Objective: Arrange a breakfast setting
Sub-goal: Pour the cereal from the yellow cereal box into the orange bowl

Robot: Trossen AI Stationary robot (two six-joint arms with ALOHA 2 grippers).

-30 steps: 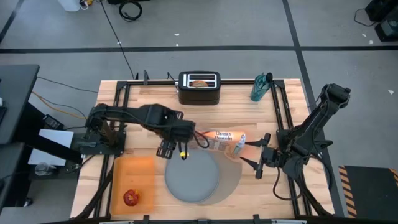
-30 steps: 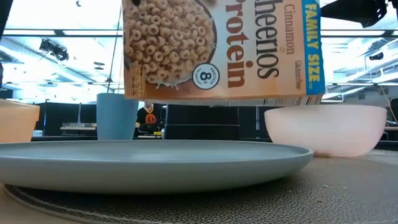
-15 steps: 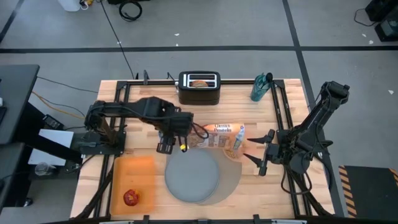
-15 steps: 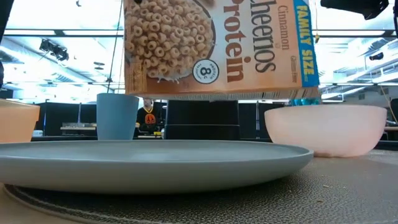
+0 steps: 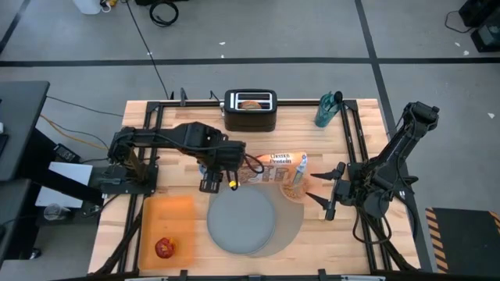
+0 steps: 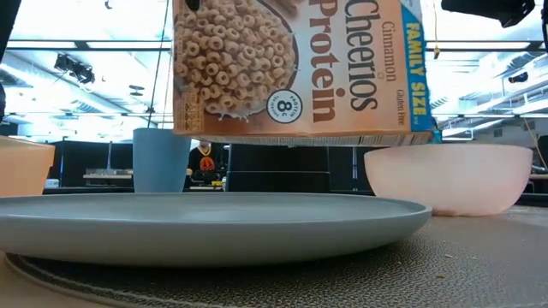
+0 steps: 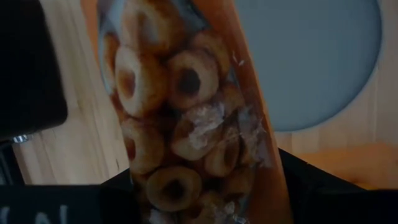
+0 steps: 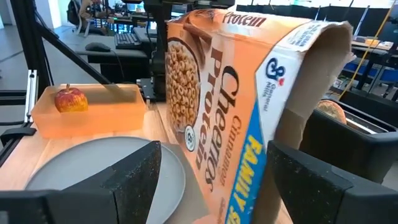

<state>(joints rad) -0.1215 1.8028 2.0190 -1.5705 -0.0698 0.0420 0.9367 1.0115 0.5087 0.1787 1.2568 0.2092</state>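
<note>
My left gripper point(image 5: 234, 170) is shut on an orange Cheerios box point(image 5: 273, 169) and holds it in the air on its side. The box's open end is over the translucent pink bowl point(image 6: 445, 175). The blue-grey plate point(image 5: 241, 222) lies on the round grey mat point(image 5: 291, 226). My right gripper point(image 5: 320, 190) is open, just off the box's open end point(image 8: 317, 37). The blue cup point(image 6: 161, 160) stands behind the plate. The red apple point(image 5: 164, 248) lies in the orange bin point(image 5: 168, 215). The bagel point(image 5: 250, 103) sticks out of the toaster. The spoon is out of view. My left gripper pinches the box near its closed end point(image 7: 180, 186) between its two fingers point(image 7: 323, 186), coming from the table's left side. The box point(image 6: 291, 68) hangs clear of the plate and bowl, long axis about level, open end toward the right. My right gripper: I cannot tell whether it touches the box.
The black toaster point(image 5: 250, 117) stands at the far edge in the middle. A teal bottle point(image 5: 326, 109) is at the far right. The orange bin takes up the near left. Bare wood shows to the left of the toaster.
My left gripper has carried the box a little toward the table's far edge, still clear of the plate. My right gripper has drawn back from the box's open end, toward the right and far edges.
</note>
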